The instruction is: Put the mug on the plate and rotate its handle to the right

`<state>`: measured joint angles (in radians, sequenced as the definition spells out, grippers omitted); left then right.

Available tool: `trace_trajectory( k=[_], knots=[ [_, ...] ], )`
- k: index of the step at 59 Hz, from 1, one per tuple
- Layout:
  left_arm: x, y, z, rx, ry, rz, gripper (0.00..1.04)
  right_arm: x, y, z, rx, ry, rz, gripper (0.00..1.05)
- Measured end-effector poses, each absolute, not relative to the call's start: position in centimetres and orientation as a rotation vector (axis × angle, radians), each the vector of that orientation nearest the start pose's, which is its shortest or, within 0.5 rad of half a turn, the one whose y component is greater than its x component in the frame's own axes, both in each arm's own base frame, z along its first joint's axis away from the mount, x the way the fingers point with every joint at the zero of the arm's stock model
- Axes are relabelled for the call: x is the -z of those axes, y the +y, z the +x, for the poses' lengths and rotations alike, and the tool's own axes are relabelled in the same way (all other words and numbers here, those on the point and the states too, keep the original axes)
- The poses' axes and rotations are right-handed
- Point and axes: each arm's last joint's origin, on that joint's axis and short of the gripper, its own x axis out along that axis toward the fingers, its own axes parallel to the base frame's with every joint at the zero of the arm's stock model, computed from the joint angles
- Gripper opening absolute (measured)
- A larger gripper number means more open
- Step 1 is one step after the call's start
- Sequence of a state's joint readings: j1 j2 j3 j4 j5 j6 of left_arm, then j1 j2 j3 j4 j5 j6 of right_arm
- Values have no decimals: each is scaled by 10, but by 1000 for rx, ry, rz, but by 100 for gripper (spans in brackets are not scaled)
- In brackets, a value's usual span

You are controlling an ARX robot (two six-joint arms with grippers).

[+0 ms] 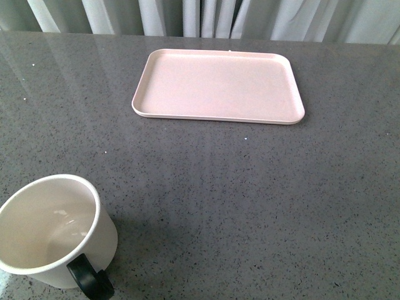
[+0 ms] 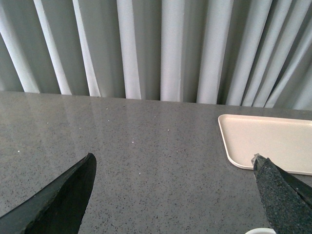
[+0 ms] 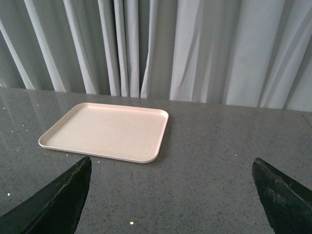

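Likely rigid, slick and breakable, the mug (image 1: pixel 55 228) suits a rim grasp. Left gripper (image 2: pixel 173 157) and right gripper (image 3: pixel 171 160) both gape wide, empty.

The front view crops the white cylindrical mug (image 1: pixel 53 231) at its lower left corner, and the glossy black loop handle (image 1: pixel 90 279) runs off the bottom edge. The left wrist view catches only a sliver of the mug (image 2: pixel 261 231) and part of the flat pale pink rectangular plate (image 2: pixel 273 141). Of the left claw (image 2: pixel 173 158) and right claw (image 3: pixel 170 162), only dark finger ends show, the rest cut off.
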<state>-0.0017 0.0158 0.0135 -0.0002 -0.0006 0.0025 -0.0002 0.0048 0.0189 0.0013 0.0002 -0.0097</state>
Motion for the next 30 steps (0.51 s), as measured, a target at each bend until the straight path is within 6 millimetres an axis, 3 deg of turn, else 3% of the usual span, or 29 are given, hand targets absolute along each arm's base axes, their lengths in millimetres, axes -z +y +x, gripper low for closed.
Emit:
trace_trajectory(
  k=[30],
  knots=[
    [-167,0,98,2,2,2,96,-170,0,97,0,-15,-10,96]
  ],
)
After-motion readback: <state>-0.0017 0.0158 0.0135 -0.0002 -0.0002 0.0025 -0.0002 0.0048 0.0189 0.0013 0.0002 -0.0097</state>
